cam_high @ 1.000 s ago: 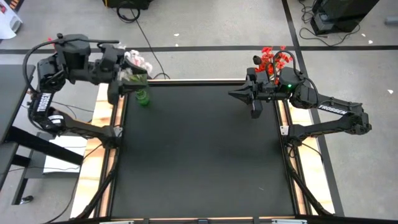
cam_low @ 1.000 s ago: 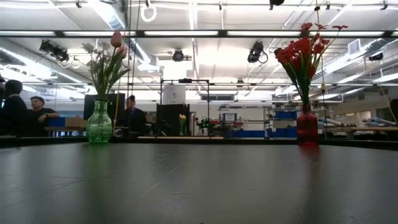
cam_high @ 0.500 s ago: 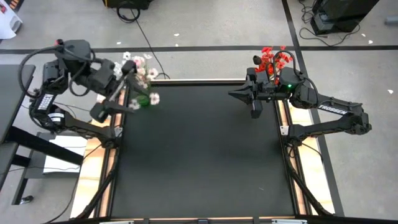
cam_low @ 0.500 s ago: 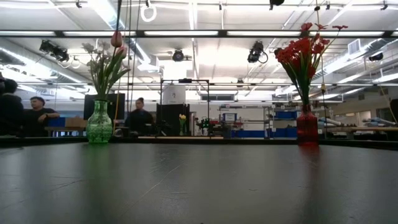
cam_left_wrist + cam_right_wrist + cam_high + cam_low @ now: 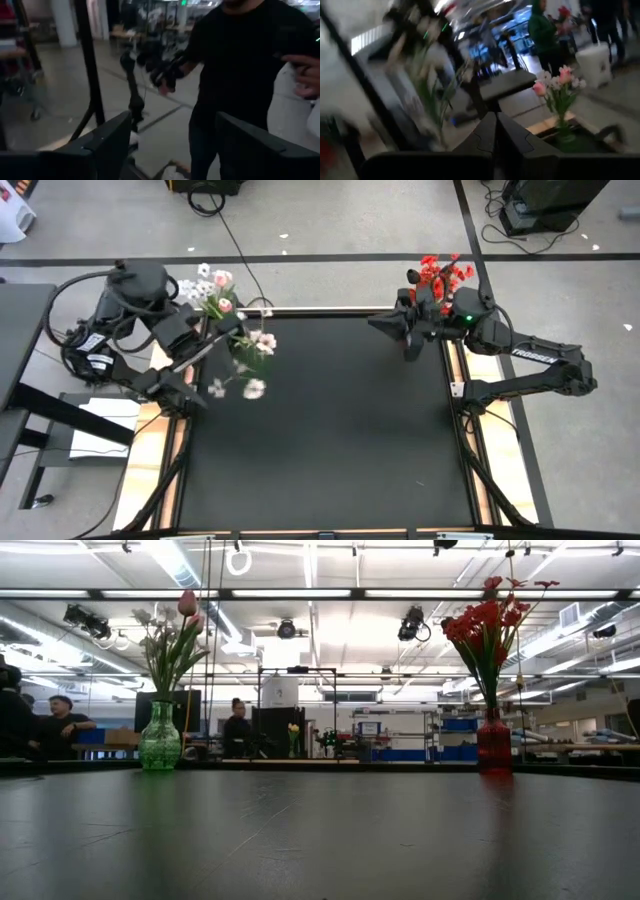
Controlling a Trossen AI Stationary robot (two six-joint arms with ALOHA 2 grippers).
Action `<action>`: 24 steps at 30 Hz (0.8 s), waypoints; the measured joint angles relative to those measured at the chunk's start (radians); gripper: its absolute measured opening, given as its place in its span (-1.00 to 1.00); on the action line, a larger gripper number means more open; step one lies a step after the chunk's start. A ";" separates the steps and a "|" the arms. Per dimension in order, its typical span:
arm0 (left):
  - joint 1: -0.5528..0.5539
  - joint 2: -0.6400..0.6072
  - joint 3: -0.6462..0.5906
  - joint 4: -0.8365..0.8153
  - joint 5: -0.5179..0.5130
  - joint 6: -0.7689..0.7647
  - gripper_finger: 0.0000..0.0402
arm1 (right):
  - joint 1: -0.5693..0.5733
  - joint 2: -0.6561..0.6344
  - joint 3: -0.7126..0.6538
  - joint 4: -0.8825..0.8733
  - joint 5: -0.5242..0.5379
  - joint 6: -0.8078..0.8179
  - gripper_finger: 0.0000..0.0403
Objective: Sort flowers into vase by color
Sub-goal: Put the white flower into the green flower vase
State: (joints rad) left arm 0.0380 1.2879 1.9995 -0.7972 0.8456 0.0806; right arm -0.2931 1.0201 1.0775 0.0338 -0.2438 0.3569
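The dark tabletop (image 5: 320, 840) lies bare up close; at its far edge a green vase (image 5: 160, 745) holds white and pink flowers (image 5: 175, 635), a red vase (image 5: 494, 745) the red flowers (image 5: 488, 625); the left end effector (image 5: 190, 360), fingers spread and empty, hangs beside the green vase; the right end effector (image 5: 400, 335), closed on nothing, sits by the red blooms; people (image 5: 237, 725) stand beyond.

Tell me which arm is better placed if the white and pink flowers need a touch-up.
Left. The left gripper is open and right beside the green vase of white and pink flowers. The right gripper is shut at the far corner by the red flowers.
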 joint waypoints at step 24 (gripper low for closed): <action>0.002 0.074 0.000 0.332 -0.804 -0.646 0.46 | 0.121 0.292 0.072 0.195 -0.016 0.322 -0.88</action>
State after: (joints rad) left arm 0.0401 1.3618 1.9999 -0.4649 0.0412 -0.5659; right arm -0.1721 1.3117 1.1499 0.2285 -0.2600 0.6786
